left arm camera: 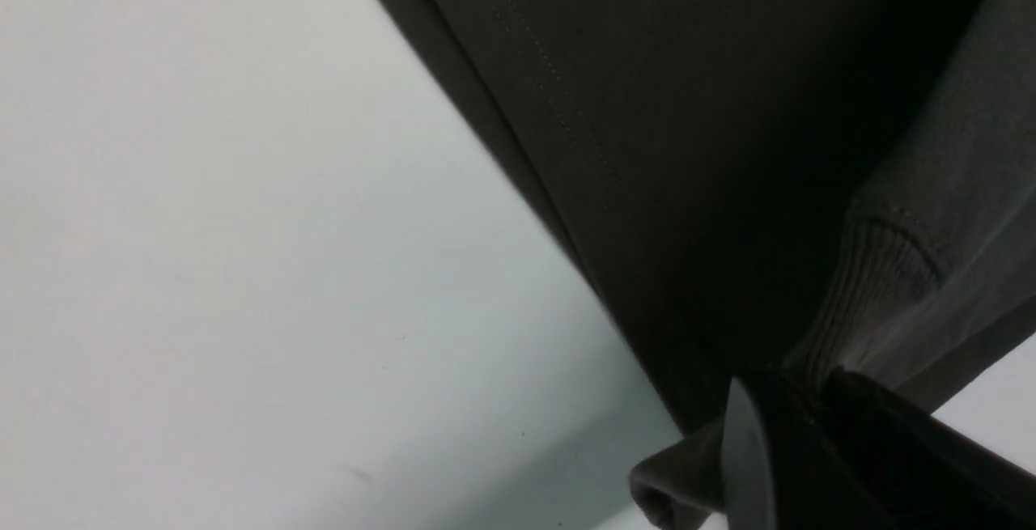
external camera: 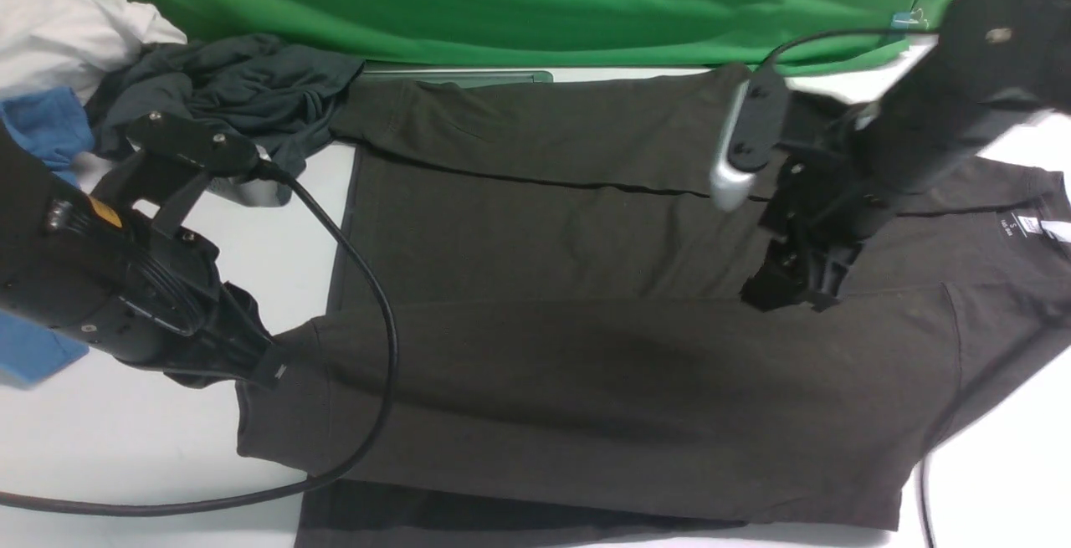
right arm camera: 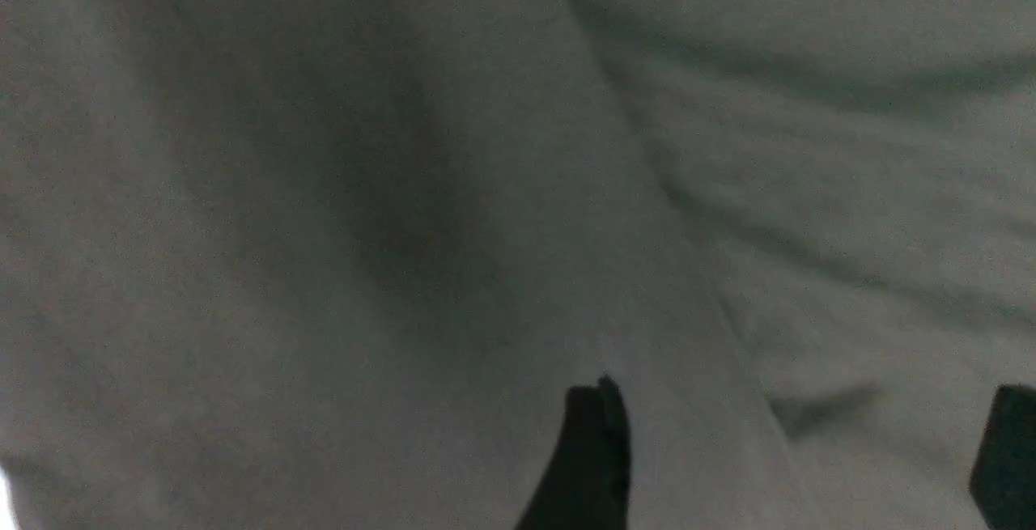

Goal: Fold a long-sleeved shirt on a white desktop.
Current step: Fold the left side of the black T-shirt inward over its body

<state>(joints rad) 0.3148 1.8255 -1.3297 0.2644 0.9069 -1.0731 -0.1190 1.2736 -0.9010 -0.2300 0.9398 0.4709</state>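
Lying spread across the broad matte white surface [external camera: 151, 439], the dark brownish-black knit long-sleeved shirt [external camera: 586, 381] has one sleeve laid along its body. The left tool [external camera: 272, 368] is clamped on that sleeve's ribbed cuff [left arm camera: 866, 287] at the shirt's left edge. The right tool [external camera: 786, 293] is poised over the fabric towards the collar end, with its fingers [right arm camera: 591, 449] spread wide and nothing between them.

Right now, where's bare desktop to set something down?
Bare white desktop: left of the shirt, between the clothes pile and the left end effector, and the near-right corner. A cable crosses the near-left; the far-left is crowded.
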